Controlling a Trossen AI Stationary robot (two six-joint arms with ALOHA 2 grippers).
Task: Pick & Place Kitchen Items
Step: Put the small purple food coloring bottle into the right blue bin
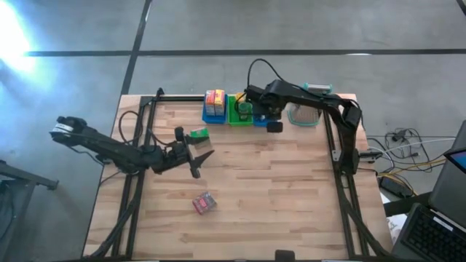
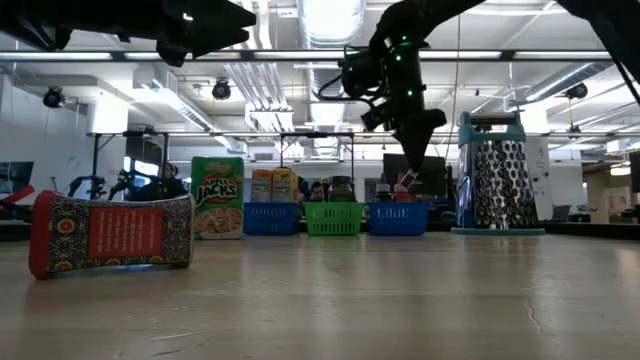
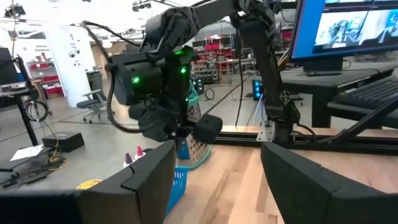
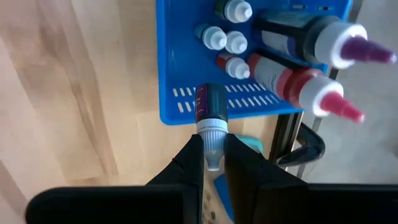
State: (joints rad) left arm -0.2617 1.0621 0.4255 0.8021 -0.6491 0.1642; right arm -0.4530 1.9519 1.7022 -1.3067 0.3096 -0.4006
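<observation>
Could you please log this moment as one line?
right gripper: shut on small bottle, above blue bin | left gripper: open, empty, mid-table | pink-red packet: lying on table

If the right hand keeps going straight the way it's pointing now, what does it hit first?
Probably the blue bin. The right hand is shut on a small bottle by its cap, pointing down over the bin's near edge. The bottle's base would likely meet the bin floor or rim first; depth is unclear.

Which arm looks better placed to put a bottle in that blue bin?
Probably the right: its tool already pinches a small bottle over the blue bin. The left tool hangs open, mid-table.
</observation>
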